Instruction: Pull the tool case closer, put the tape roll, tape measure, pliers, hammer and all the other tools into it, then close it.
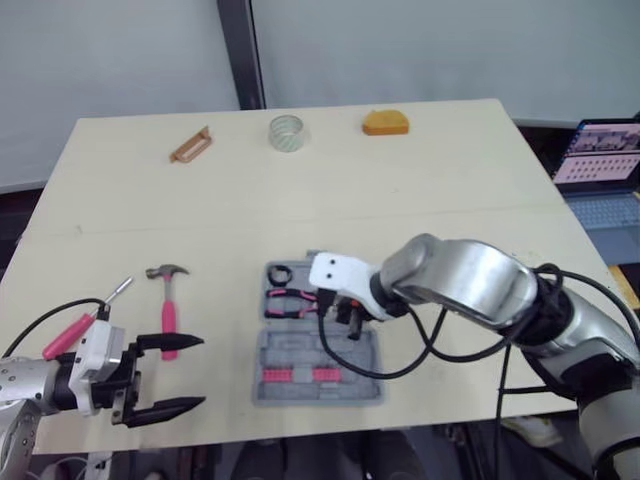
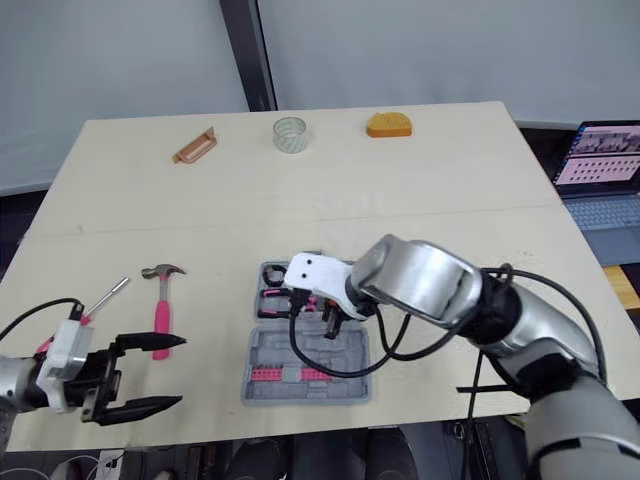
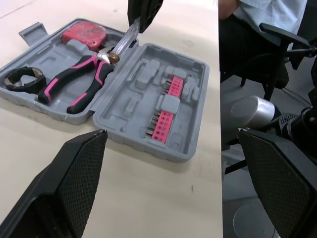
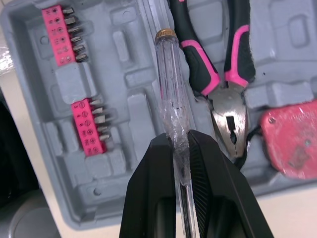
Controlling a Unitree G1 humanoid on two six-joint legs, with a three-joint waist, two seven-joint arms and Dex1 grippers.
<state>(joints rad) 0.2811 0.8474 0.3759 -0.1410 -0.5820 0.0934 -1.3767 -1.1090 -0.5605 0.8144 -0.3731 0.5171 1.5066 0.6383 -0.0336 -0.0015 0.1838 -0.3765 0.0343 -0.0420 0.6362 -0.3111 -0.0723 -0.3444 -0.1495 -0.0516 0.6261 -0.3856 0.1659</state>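
Observation:
The grey tool case (image 1: 268, 385) lies open at the table's front middle. In it are a black tape roll (image 3: 22, 79), pink-handled pliers (image 3: 74, 84), a red tape measure (image 3: 84, 37) and pink bit strips (image 4: 89, 126). My right gripper (image 4: 179, 141) hovers over the case, shut on a clear-handled screwdriver (image 4: 171, 84). My left gripper (image 1: 198, 372) stands open with nothing in it at the front left. A pink-handled hammer (image 1: 168, 300) lies just beyond it. A pink-handled screwdriver (image 1: 85, 320) rests beside it.
At the table's far edge sit a brown tool (image 1: 190, 146), a clear glass and an orange object (image 1: 385, 123). A laptop (image 1: 600, 160) stands off the table's right side. A person (image 3: 262, 20) sits past the table's edge.

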